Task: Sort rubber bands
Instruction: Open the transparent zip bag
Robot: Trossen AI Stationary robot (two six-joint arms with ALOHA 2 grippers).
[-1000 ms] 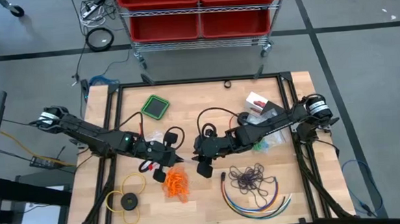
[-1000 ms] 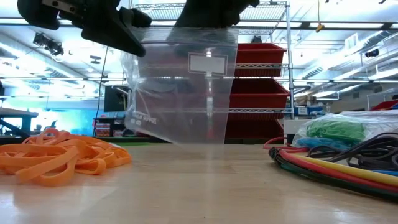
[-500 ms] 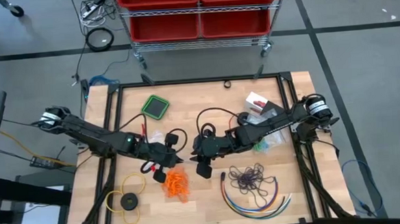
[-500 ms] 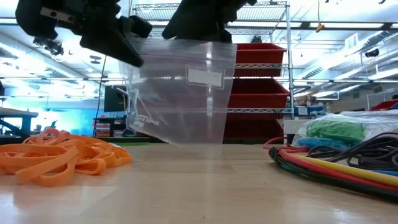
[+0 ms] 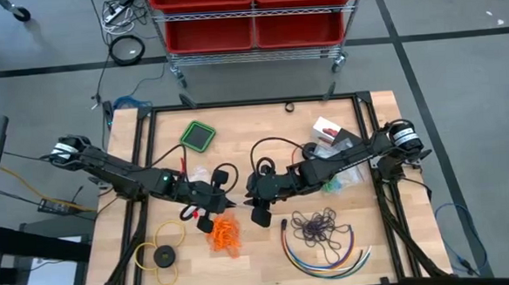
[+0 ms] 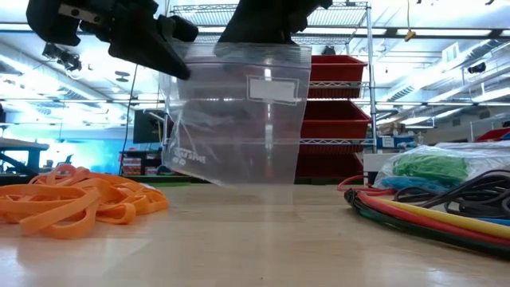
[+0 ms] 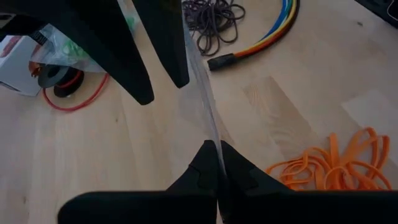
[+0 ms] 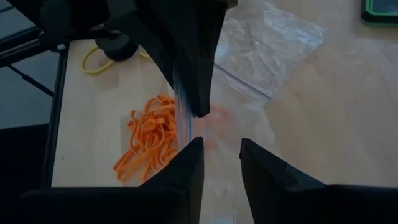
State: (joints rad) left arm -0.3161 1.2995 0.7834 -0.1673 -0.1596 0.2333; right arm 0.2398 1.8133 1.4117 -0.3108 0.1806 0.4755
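Bag [image 6: 239, 119] above table, pinched in closed left hand [image 7: 217, 163]; right hand [image 8: 217, 152] parted beside orange rubber bands [image 5: 225, 233].

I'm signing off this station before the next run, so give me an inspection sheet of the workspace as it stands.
Surface: wooden table, no spills seen.
Job's things: orange rubber bands loose near the front; dark purple rubber bands on the right side; green rubber bands in a bag; clear zip bag held up in the air.
Clutter: green-rimmed pad, yellow ring with a black disc, small box.
Grippers: left gripper shut on the zip bag's edge; right gripper open at the bag.
Cables: multicoloured cables curved at the front right.
Surroundings: red bins on a wire rack.
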